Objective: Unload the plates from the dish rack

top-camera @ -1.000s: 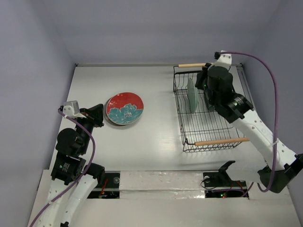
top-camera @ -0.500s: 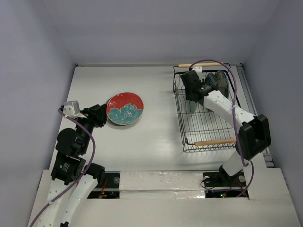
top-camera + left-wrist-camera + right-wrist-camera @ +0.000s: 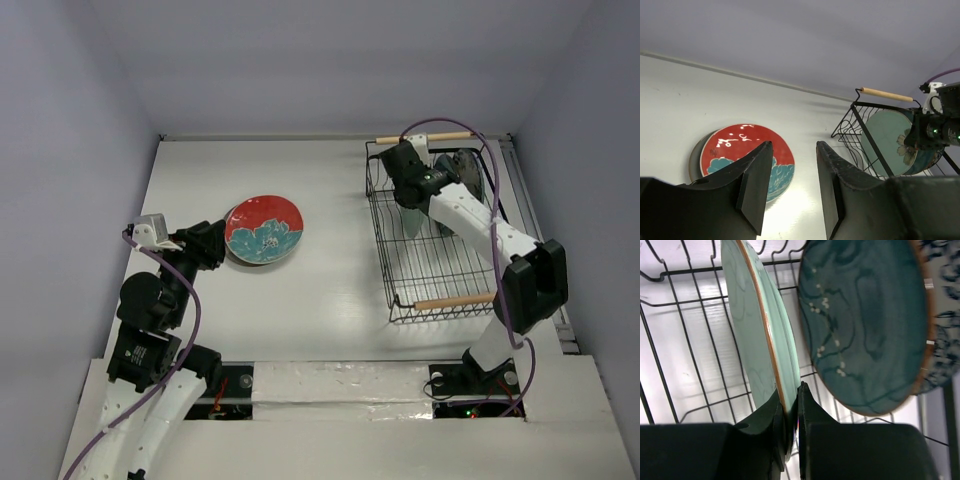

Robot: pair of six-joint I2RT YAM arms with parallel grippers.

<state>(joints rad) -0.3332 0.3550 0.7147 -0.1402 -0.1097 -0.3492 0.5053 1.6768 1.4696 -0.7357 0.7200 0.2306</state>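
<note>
**Top external view.**
- One rectangular black wire dish rack (image 3: pixel 440 270) stands at the far right of the white table (image 3: pixel 330 290). It has two light wooden rod handles (image 3: pixel 455 300), one at each short end.
- One stack of two plates lies centre-left, well apart from the rack. The red round ceramic plate with teal flower (image 3: pixel 263 229) is on top. Of the dark grey plate (image 3: pixel 238 260) beneath, only a sliver of rim shows.
- The plates in the rack stand on edge. Their count is unclear here because the right arm covers them.

**Left wrist view.**
- Left gripper (image 3: pixel 792 185): jaws parted, nothing between them, facing the stack.
- Risk is low. A forward drift would nudge the red plate off the one beneath.

**Right wrist view.**
- Three plates stand upright in the rack.
  - A pale green round ceramic plate (image 3: pixel 752 325).
  - A dark teal round ceramic plate with white blossom sprigs (image 3: pixel 865 325), just beside it.
  - A white plate with blue floral rim (image 3: pixel 946 325), behind.
- Right gripper (image 3: pixel 790 395): jaws pinched on the green plate's rim.
- Risks:
  - The hold is narrow and on a glazed edge, so the plate may pivot or slip on lifting.
  - If it swings, it would strike the teal neighbour.
  - Its rim may catch a wire.
</note>
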